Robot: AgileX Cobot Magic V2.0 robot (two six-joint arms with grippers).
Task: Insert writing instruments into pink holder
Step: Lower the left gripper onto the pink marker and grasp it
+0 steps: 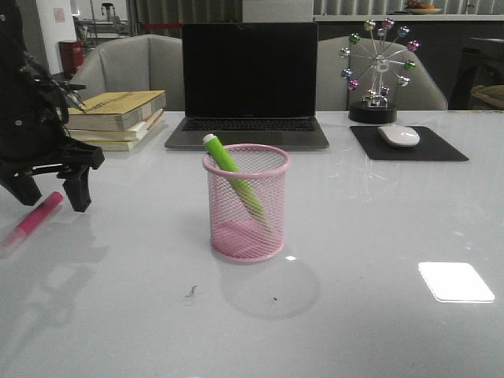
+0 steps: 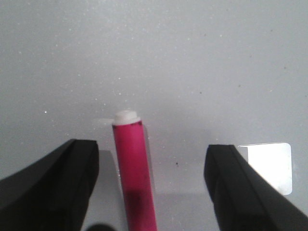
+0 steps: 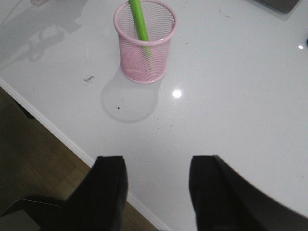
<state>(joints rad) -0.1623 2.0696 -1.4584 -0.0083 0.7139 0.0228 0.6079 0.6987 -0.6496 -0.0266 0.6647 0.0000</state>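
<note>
The pink holder [image 1: 246, 203] stands upright mid-table, and a lime green marker [image 1: 232, 177] leans inside it with its whitish end above the rim. A magenta marker [image 1: 35, 218] lies flat on the table at the far left. My left gripper [image 1: 51, 193] is open just over it. In the left wrist view the magenta marker [image 2: 134, 168] lies between the spread fingers [image 2: 53, 187], touching neither; the left gripper [image 2: 152, 149] holds nothing. My right gripper [image 3: 156, 163] is open and empty above the table's near edge, well short of the holder [image 3: 144, 45] and the green marker [image 3: 139, 21].
An open laptop [image 1: 250, 83] sits behind the holder. Stacked books [image 1: 118, 118] lie at the back left. A mouse [image 1: 398, 135] on a black pad and a ferris-wheel ornament [image 1: 378, 71] are at the back right. The table edge [image 3: 57, 134] drops to wooden floor.
</note>
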